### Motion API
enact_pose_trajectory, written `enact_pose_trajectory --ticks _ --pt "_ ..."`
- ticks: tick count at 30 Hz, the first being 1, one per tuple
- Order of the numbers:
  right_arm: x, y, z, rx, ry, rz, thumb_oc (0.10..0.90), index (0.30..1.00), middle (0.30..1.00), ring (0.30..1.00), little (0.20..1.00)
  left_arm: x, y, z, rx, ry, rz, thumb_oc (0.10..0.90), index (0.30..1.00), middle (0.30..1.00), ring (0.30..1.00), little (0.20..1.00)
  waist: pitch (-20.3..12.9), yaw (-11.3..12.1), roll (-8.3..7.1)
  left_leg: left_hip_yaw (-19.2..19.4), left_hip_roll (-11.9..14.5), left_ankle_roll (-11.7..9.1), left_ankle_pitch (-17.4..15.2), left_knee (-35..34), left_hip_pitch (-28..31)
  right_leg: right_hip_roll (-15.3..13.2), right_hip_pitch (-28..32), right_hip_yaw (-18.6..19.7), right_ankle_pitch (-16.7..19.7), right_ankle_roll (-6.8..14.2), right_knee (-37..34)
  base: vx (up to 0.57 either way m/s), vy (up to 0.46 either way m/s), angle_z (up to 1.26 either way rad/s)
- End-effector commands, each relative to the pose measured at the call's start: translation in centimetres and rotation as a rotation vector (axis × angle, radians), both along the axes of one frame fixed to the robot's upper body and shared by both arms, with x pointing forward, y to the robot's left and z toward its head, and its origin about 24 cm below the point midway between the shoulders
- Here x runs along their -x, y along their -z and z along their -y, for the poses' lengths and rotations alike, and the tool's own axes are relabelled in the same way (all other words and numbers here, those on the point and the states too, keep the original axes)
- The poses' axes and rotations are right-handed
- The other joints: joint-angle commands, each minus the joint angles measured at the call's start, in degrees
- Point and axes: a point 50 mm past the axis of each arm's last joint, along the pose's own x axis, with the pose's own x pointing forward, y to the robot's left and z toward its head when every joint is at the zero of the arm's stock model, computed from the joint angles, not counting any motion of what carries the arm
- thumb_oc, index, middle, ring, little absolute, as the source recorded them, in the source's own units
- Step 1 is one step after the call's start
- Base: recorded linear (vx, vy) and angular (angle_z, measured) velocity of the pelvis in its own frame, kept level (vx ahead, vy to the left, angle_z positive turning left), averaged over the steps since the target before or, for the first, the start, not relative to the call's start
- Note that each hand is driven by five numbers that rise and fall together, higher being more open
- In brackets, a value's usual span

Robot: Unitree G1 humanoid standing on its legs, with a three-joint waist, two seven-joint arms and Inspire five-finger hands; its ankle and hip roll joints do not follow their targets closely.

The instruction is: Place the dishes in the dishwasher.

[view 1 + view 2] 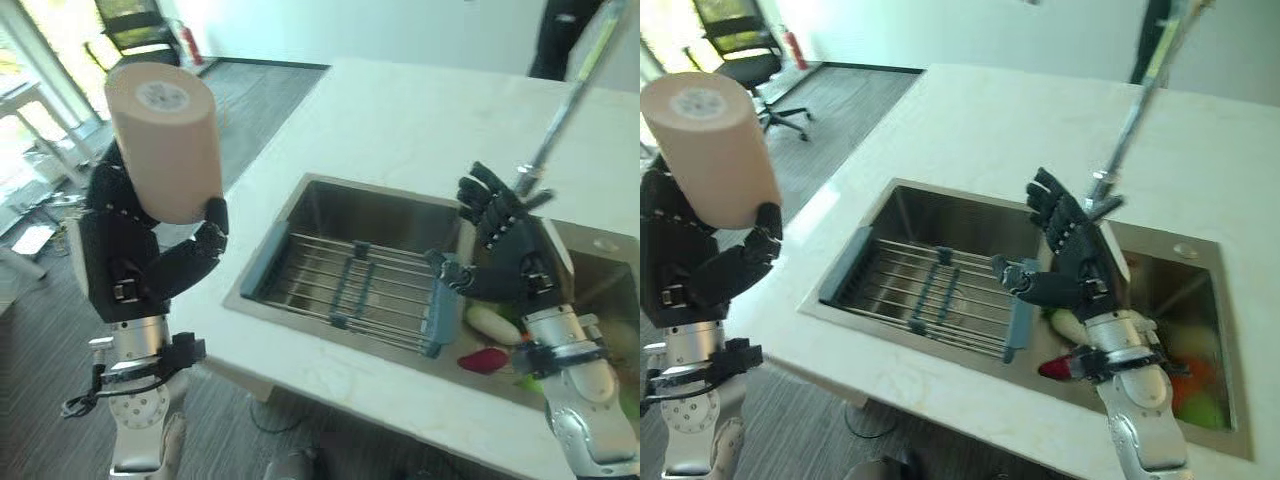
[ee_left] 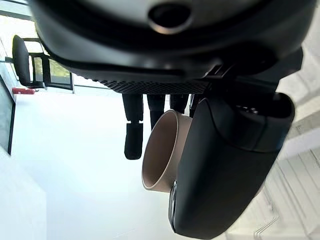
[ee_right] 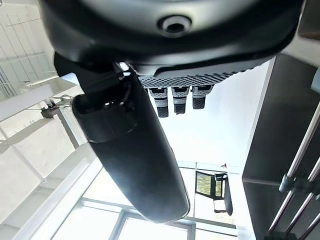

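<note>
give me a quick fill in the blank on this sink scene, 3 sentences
1. The left hand holds a beige ____ raised beside the counter.
2. The right hand hangs over the sink with its fingers ____.
3. The wire rack rests inside the ____.

Missing words: cup; open; sink

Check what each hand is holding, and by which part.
The left hand holds a beige cup by its side wall, bottom up. The right hand is open above the sink, holding nothing.
</note>
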Motion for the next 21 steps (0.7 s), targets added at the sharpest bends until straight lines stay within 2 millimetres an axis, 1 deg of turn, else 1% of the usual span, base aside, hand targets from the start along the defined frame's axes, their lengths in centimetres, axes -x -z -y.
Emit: enact_pose_trajectory --ticks 1,2,4,5,6,7,8,9,10,11,12,13,14,15,16,17,18,19,20,21 --pt "-1.0 -5.7 -1.1 -0.036 -0.051 0.356 0.8 0.9 0.9 0.9 0.9 1.3 -5.3 -0.9 -0.021 0.003 0.348 0.4 0.3 0.3 0.3 0.3 -3.2 -1.9 -3.3 1.6 8.9 -12.1 -5.7 -3.3 8.5 4.7 -6.5 4.0 1.2 2.2 -9.2 -0.12 0.314 2.89" --pt "-1.1 -5.8 -1.1 -0.041 -0.046 0.356 0.8 0.9 0.9 0.9 0.9 1.1 -5.3 -0.6 -0.032 0.007 0.345 0.4 0.3 0.3 0.3 0.3 -3.2 -1.7 -3.06 1.1 8.6 -11.8 -6.7 -3.3 8.2 3.9 -6.8 3.5 2.2 3.0 -9.2 -0.12 0.469 2.71" --pt "-1.4 -6.2 -1.6 -0.074 -0.058 0.385 0.8 0.9 0.9 0.9 0.9 1.0 -5.5 -0.4 -0.093 -0.003 0.326 0.4 0.3 0.3 0.3 0.3 -2.7 0.4 -2.18 -1.7 6.0 -10.9 -9.7 -3.3 7.3 0.1 -7.8 1.4 6.0 6.3 -9.2 -0.08 0.546 1.18" --pt "-1.5 -6.2 -1.7 -0.077 -0.054 0.387 0.8 0.9 0.9 0.9 0.9 1.0 -5.5 -0.4 -0.096 0.001 0.324 0.4 0.3 0.3 0.3 0.3 -2.7 0.5 -2.17 -2.4 5.5 -10.7 -10.0 -3.3 7.0 -0.6 -7.8 1.1 6.7 6.7 -9.2 -0.04 0.46 0.81" --pt "-1.5 -6.2 -2.2 -0.078 -0.057 0.395 0.8 0.9 0.9 0.9 0.9 1.0 -5.6 -0.6 -0.099 0.001 0.313 0.4 0.3 0.3 0.3 0.3 -2.5 2.1 -1.91 -4.1 4.0 -10.5 -10.9 -3.3 6.4 -2.4 -8.0 0.2 8.6 7.4 -9.2 -0.01 0.382 1.09" --pt "-1.6 -6.2 -2.6 -0.08 -0.055 0.396 0.8 0.9 0.9 0.9 0.9 1.1 -5.7 -0.7 -0.104 0.005 0.308 0.4 0.3 0.3 0.3 0.3 -2.4 2.8 -2.01 -5.5 2.6 -10.0 -11.6 -3.3 5.9 -3.9 -8.0 -0.6 10.3 8.1 -9.2 0.0 0.438 0.93" --pt "-1.6 -6.0 -2.8 -0.083 -0.055 0.391 0.8 0.9 0.9 0.9 0.9 1.1 -5.7 -0.7 -0.104 0.003 0.305 0.4 0.3 0.3 0.3 0.3 -2.3 3.6 -1.92 -6.3 1.8 -9.8 -12.0 -3.3 5.6 -4.7 -8.0 -0.9 11.2 8.3 -9.2 0.03 0.445 0.53" --pt "-1.7 -5.8 -3.2 -0.088 -0.052 0.379 0.8 0.9 0.9 0.9 0.9 1.2 -5.8 -0.8 -0.103 0.006 0.3 0.4 0.3 0.3 0.3 0.3 -2.3 4.6 -1.9 -8.5 0.0 -9.1 -12.6 -3.3 4.9 -5.7 -7.8 -1.2 12.4 8.6 -9.2 0.05 0.478 0.46" --pt "-1.7 -5.5 -3.5 -0.1 -0.048 0.37 0.8 0.9 0.9 0.9 0.9 1.1 -6.0 -0.7 -0.102 0.013 0.296 0.4 0.3 0.3 0.3 0.3 -2.3 5.1 -1.78 -10.7 -1.1 -8.2 -13.0 -3.3 4.2 -5.8 -7.8 -0.5 13.0 8.5 -9.2 0.05 0.453 0.7" --pt "-1.7 -5.3 -3.6 -0.109 -0.042 0.366 0.8 0.9 0.9 0.9 0.9 1.0 -6.0 -0.5 -0.102 0.022 0.293 0.4 0.3 0.3 0.3 0.3 -2.3 4.8 -1.72 -12.5 -1.8 -7.6 -13.2 -3.3 3.7 -5.0 -8.1 1.2 12.8 8.2 -9.2 0.05 0.299 0.99" --pt "-1.6 -5.2 -3.5 -0.116 -0.031 0.362 0.8 0.9 0.9 0.9 0.9 0.8 -6.0 -0.3 -0.106 0.036 0.289 0.4 0.3 0.3 0.3 0.3 -2.4 4.1 -1.74 -14.4 -2.4 -7.1 -13.2 -3.3 3.1 -3.2 -8.7 4.6 12.0 7.9 -9.2 -0.01 0.149 1.2" --pt "-1.4 -5.0 -3.1 -0.123 -0.011 0.357 0.8 0.9 0.9 0.9 0.9 0.5 -5.9 -0.1 -0.111 0.065 0.284 0.4 0.3 0.3 0.3 0.3 -2.4 2.8 -1.83 -16.3 -2.9 -6.3 -12.0 -3.3 1.7 0.1 -9.7 9.1 10.3 6.5 -9.2 0.02 0.086 1.33" --pt "-1.2 -4.8 -2.8 -0.125 0.004 0.349 0.8 0.9 0.9 0.9 0.9 0.3 -5.8 0.2 -0.116 0.087 0.279 0.4 0.3 0.3 0.3 0.3 -2.6 1.6 -1.94 -18.9 -3.6 -5.8 -11.6 -3.3 0.9 3.5 -9.8 14.1 8.1 6.0 -9.2 0.03 0.05 1.81" --pt "-1.0 -4.6 -2.6 -0.124 0.006 0.345 0.8 0.9 0.9 0.9 0.9 0.3 -5.7 0.4 -0.119 0.093 0.275 0.4 0.3 0.3 0.3 0.3 -2.6 0.9 -2.12 -20.3 -3.9 -5.6 -11.3 -3.3 0.6 5.1 -9.5 16.4 6.8 5.8 -9.2 0.1 0.045 2.62" --pt "-0.5 -4.4 -2.0 -0.119 -0.008 0.334 0.8 0.9 0.9 0.9 0.9 0.2 -5.5 0.8 -0.12 0.096 0.267 0.4 0.3 0.3 0.3 0.3 -2.4 -0.3 -2.83 -23.1 -4.9 -5.3 -10.6 -3.3 -0.1 8.3 -9.4 21.0 4.4 5.4 -9.2 0.1 -0.004 3.45" --pt "-0.2 -4.3 -1.7 -0.124 -0.027 0.329 0.8 0.9 0.9 0.9 0.9 0.2 -5.3 1.1 -0.113 0.093 0.26 0.4 0.3 0.3 0.3 0.3 -2.7 -0.5 -3.72 -25.2 -5.6 -5.8 -10.0 -3.3 -1.0 10.5 -10.2 24.6 2.6 4.8 -9.2 0.08 -0.045 3.25" --pt "-0.2 -4.2 -1.7 -0.129 -0.035 0.331 0.8 0.9 0.9 0.9 0.9 0.1 -5.3 1.1 -0.109 0.091 0.257 0.4 0.3 0.3 0.3 0.3 -2.7 -0.5 -4.0 -25.7 -5.8 -6.0 -9.9 -3.3 -1.2 11.0 -10.6 25.5 2.5 4.7 -9.2 0.06 -0.114 2.18" --pt "-0.3 -4.2 -2.0 -0.136 -0.046 0.332 0.8 0.9 0.9 0.9 0.9 0.0 -5.2 1.2 -0.107 0.086 0.254 0.4 0.3 0.3 0.3 0.3 -2.6 -0.3 -4.18 -26.2 -6.0 -6.1 -9.8 -3.3 -1.4 11.5 -11.0 26.4 2.6 4.8 -9.2 0.05 -0.142 0.89" --pt "-0.4 -4.1 -2.3 -0.141 -0.059 0.33 0.8 0.9 0.9 0.9 0.9 -0.1 -5.2 1.2 -0.106 0.081 0.246 0.4 0.3 0.3 0.3 0.3 -2.6 -0.2 -4.13 -27.0 -6.2 -6.0 -9.7 -3.3 -1.6 12.0 -10.9 26.9 2.6 4.8 -9.2 0.05 -0.165 0.18" --pt "-0.5 -4.1 -2.6 -0.139 -0.069 0.33 0.8 0.9 0.9 0.9 0.9 -0.1 -5.1 1.2 -0.103 0.075 0.241 0.4 0.3 0.3 0.3 0.3 -2.5 0.2 -4.09 -27.3 -6.1 -6.0 -9.4 -3.3 -1.7 12.3 -10.5 26.6 2.4 4.6 -9.2 0.04 -0.258 -0.06"
